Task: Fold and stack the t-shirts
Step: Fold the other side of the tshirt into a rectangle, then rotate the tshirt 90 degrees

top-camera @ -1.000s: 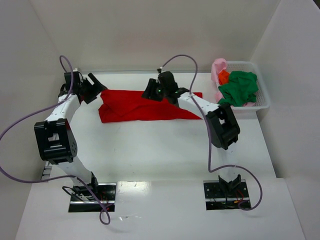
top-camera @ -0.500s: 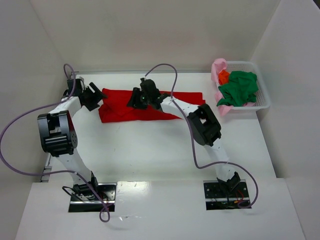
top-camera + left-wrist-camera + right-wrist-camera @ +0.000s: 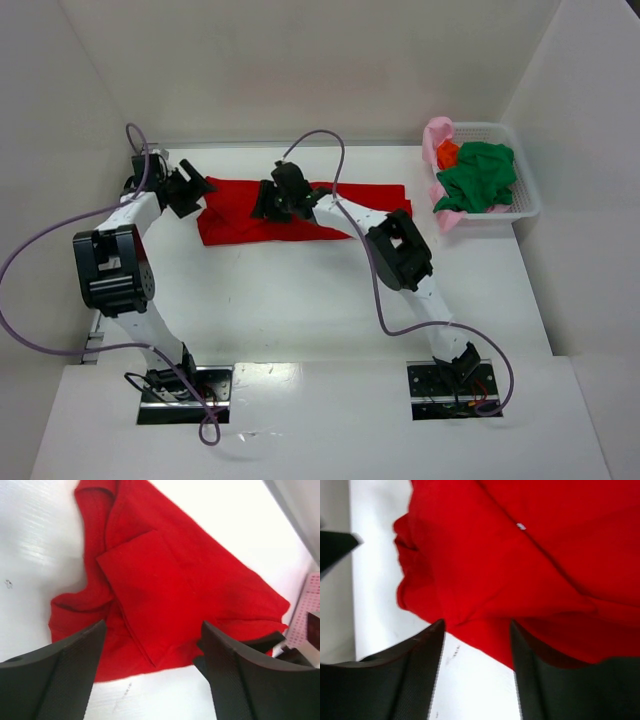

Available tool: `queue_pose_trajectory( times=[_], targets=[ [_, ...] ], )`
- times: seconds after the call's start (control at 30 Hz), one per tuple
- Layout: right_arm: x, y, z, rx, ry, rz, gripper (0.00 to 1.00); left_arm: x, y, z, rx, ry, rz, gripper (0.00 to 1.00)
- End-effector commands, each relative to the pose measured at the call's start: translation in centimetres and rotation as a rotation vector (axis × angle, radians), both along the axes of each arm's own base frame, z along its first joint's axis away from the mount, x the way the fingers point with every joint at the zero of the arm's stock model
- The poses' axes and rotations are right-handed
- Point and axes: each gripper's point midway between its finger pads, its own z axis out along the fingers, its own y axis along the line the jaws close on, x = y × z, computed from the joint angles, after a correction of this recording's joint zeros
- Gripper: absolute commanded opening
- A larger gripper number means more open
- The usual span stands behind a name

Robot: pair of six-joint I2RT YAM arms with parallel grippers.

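A bright red t-shirt (image 3: 240,225) lies crumpled and stretched left to right across the far part of the table. My left gripper (image 3: 198,192) is open at the shirt's left end, with nothing between its jaws. In the left wrist view the red shirt (image 3: 165,580) lies just ahead of the open gripper (image 3: 154,630). My right gripper (image 3: 265,203) is open over the left-middle of the shirt. In the right wrist view the shirt's near edge (image 3: 530,555) lies just beyond the open gripper (image 3: 476,625). Dark green (image 3: 480,175), pale pink (image 3: 436,135) and orange (image 3: 447,153) shirts lie heaped in the basket.
A white lattice basket (image 3: 530,203) stands at the far right against the wall. White walls close in the table at the back and on both sides. Purple cables loop above both arms.
My right arm has swung left along the red shirt, from its middle-right to its left-middle. My left gripper has stayed at the shirt's left end.
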Motion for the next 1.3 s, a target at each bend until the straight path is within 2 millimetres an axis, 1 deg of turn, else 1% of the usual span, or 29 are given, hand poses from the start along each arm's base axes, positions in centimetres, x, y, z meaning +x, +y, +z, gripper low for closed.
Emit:
queue_pose_trajectory(
  times=[0.0,0.07,0.1,0.17,0.2,0.23,0.27,0.3,0.37,0.4,0.43,0.5,0.53,0.57,0.6,0.63,0.67,0.7,0.77,0.8,0.87,0.9,0.93,0.97,1.0,1.07,1.13,1.23,1.27],
  targets=[
    [2.4,-1.7,7.8,-0.006,-0.175,-0.045,0.64,-0.2,-1.5,5.9,0.006,-0.144,-0.043,0.85],
    [3.1,-3.4,8.5,-0.043,-0.221,-0.042,0.77,-0.8,-3.6,6.8,-0.024,-0.147,-0.069,0.90],
    [4.1,-5.1,10.3,-0.054,-0.265,-0.064,0.81,-1.0,-4.6,8.0,-0.055,-0.162,-0.073,0.94],
    [4.7,-7.7,10.4,-0.124,-0.307,-0.065,0.92,-1.3,-7.1,9.1,-0.080,-0.168,-0.085,0.98],
    [5.0,-9.1,12.0,-0.171,-0.385,-0.031,0.99,-1.4,-7.9,10.1,-0.086,-0.194,-0.074,1.00],
    [5.8,-11.5,11.6,-0.231,-0.398,-0.044,0.99,-1.4,-8.3,9.9,-0.102,-0.181,-0.013,1.00],
    [6.2,-12.8,12.1,-0.271,-0.432,-0.043,0.99,-1.6,-9.8,10.1,-0.114,-0.186,-0.009,1.00],
    [6.4,-14.3,12.3,-0.355,-0.491,0.014,0.99,-1.5,-10.3,10.9,-0.127,-0.215,0.015,1.00],
    [6.6,-17.2,13.5,-0.465,-0.564,0.046,0.99,-1.3,-10.8,10.5,-0.171,-0.197,0.087,1.00],
    [6.4,-18.0,13.8,-0.523,-0.605,0.079,0.99,-1.1,-11.8,10.9,-0.189,-0.211,0.089,1.00],
    [5.6,-19.3,13.6,-0.640,-0.674,0.186,0.99,-1.0,-12.2,10.5,-0.204,-0.194,0.104,1.00],
    [5.3,-21.4,13.3,-0.785,-0.721,0.233,0.99,-0.5,-13.4,10.9,-0.233,-0.199,0.124,1.00],
    [4.8,-22.8,11.2,-0.867,-0.705,0.270,0.99,-0.2,-13.7,10.8,-0.236,-0.196,0.128,1.00],
    [4.8,-23.9,10.8,-0.963,-0.735,0.322,0.99,-0.1,-14.1,11.3,-0.234,-0.207,0.125,1.00],
    [4.6,-24.6,10.7,-1.003,-0.739,0.326,0.99,0.3,-14.5,11.2,-0.236,-0.211,0.116,1.00],
    [4.7,-25.8,9.6,-1.015,-0.713,0.320,0.99,0.7,-15.1,11.6,-0.238,-0.217,0.106,1.00],
    [4.6,-26.2,9.6,-0.984,-0.700,0.329,0.99,0.8,-15.1,11.3,-0.236,-0.204,0.107,1.00],
    [4.9,-27.5,9.2,-0.956,-0.671,0.329,0.99,0.9,-15.1,10.7,-0.226,-0.194,0.104,1.00],
    [4.8,-27.1,9.0,-0.902,-0.674,0.352,0.99,1.0,-15.1,11.0,-0.220,-0.205,0.098,1.00],
    [4.9,-27.8,8.6,-0.915,-0.664,0.355,0.99,1.0,-15.1,11.0,-0.212,-0.208,0.092,1.00],
    [4.9,-28.1,7.0,-0.944,-0.632,0.374,0.99,0.9,-15.0,10.8,-0.202,-0.202,0.088,1.00],
    [4.7,-28.7,5.6,-0.953,-0.595,0.386,0.99,0.9,-15.0,10.8,-0.202,-0.202,0.088,1.00],
    [5.0,-29.3,5.1,-0.958,-0.580,0.381,0.99,1.1,-15.0,10.7,-0.194,-0.205,0.082,1.00],
    [4.9,-28.9,4.5,-0.939,-0.574,0.402,0.99,1.1,-15.0,10.7,-0.194,-0.205,0.082,1.00],
    [5.2,-29.6,4.1,-0.946,-0.552,0.397,0.99,1.0,-15.2,10.6,-0.197,-0.194,0.075,1.00],
    [5.3,-30.0,2.3,-0.904,-0.497,0.425,0.99,1.0,-15.2,10.6,-0.197,-0.194,0.075,1.00],
    [5.0,-29.9,1.5,-0.865,-0.458,0.449,0.99,0.9,-15.3,10.6,-0.202,-0.193,0.067,1.00],
    [4.7,-29.1,1.4,-0.798,-0.468,0.482,0.99,1.0,-15.3,10.1,-0.193,-0.186,0.063,1.00],
    [4.3,-29.0,0.5,-0.788,-0.451,0.498,0.99,1.0,-15.3,10.1,-0.193,-0.186,0.063,1.00]
  ],
)
